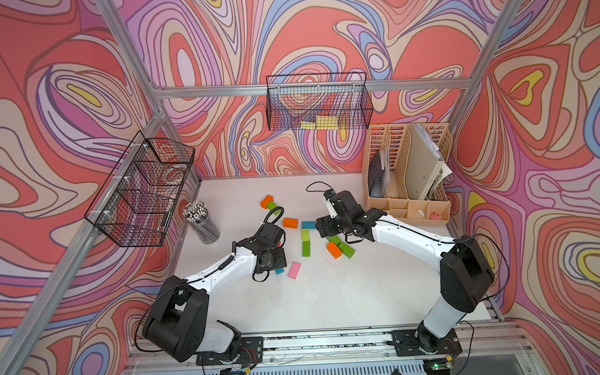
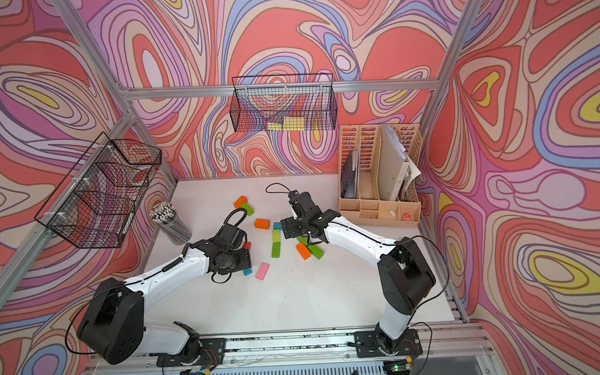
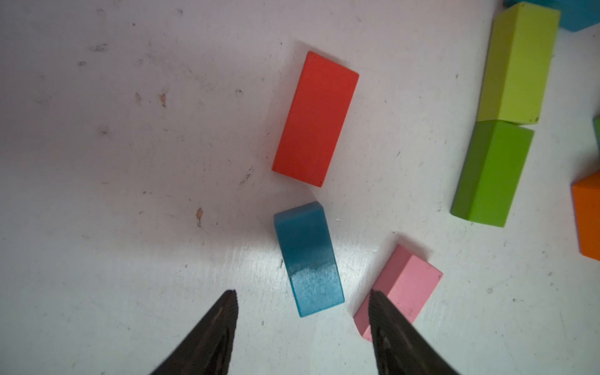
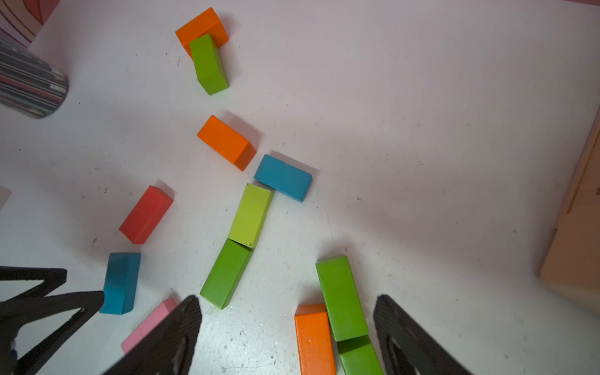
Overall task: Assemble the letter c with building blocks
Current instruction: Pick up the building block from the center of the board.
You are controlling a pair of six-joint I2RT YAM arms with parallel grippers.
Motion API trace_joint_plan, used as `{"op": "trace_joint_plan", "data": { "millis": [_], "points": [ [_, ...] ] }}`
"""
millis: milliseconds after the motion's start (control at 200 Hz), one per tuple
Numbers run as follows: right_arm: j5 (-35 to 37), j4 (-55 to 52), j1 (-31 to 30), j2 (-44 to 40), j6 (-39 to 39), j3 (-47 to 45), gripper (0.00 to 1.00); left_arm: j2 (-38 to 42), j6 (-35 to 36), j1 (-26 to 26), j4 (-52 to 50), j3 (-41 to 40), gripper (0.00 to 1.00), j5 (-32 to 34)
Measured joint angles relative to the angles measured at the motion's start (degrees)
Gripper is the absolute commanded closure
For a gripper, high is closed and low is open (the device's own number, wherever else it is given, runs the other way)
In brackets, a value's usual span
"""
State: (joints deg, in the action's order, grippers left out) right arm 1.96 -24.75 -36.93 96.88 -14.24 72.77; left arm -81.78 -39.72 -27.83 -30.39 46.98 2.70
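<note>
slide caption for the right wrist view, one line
Open right gripper above an orange block and green block; lime block abuts blue block.

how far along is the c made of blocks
Started: a lime block and green block lie end to end as a spine, a blue block at the lime end as one arm. In hand: nothing; left claw and right claw are open. Left: the other arm; red block, pink block and others lie scattered.

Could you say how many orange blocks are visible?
3 orange blocks: one at the back touching a green block, one mid-table, one by the right gripper; some possibly hidden.
</note>
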Motion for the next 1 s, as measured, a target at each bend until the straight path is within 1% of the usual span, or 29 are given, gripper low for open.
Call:
{"op": "trace_joint_plan", "data": {
  "millis": [75, 150, 320, 431, 556, 641, 711, 861, 941, 1002],
  "points": [
    [-0.9, -0.4, 0.0, -1.0, 0.0, -1.4, 0.16, -1.6, -0.2, 0.0, 0.0, 0.3, 0.38, 0.1],
    [-2.2, -0.6, 0.0, -2.3, 0.2, -2.1, 0.18, -3.1, -0.5, 0.0, 0.2, 0.3, 0.39, 0.1],
    [-5.7, -0.5, 0.0, -4.6, 0.6, -3.1, 0.18, -5.4, -0.9, 0.0, 0.3, 1.0, 0.45, 0.1],
    [-6.9, -0.5, 0.0, -5.3, 1.1, -4.3, 0.18, -6.8, -0.9, 0.0, 0.8, 2.1, 0.48, 0.1],
    [-7.6, -0.6, 0.0, -5.3, 1.7, -5.1, 0.18, -8.0, -0.9, 0.0, 1.2, 2.5, 0.49, 0.1],
    [-7.8, -0.5, 0.0, -5.3, 2.0, -5.6, 0.18, -9.0, -0.9, 0.0, 1.3, 2.8, 0.52, 0.1],
    [-7.8, -0.5, 0.0, -5.4, 2.4, -6.0, 0.18, -9.8, -0.9, 0.0, 1.4, 3.0, 0.56, 0.1],
    [-7.7, -0.5, 0.0, -6.3, 3.0, -6.9, 0.18, -10.7, -0.8, -0.3, 1.4, 3.2, 0.6, 0.1],
    [-7.7, -0.3, 0.2, -6.9, 3.2, -7.5, 0.19, -11.0, -0.8, -0.4, 1.4, 3.5, 0.64, 0.2],
    [-7.7, -0.1, 0.4, -7.5, 3.2, -8.1, 0.19, -11.2, -0.8, -0.4, 1.5, 3.6, 0.7, 0.2]
  ]
}}
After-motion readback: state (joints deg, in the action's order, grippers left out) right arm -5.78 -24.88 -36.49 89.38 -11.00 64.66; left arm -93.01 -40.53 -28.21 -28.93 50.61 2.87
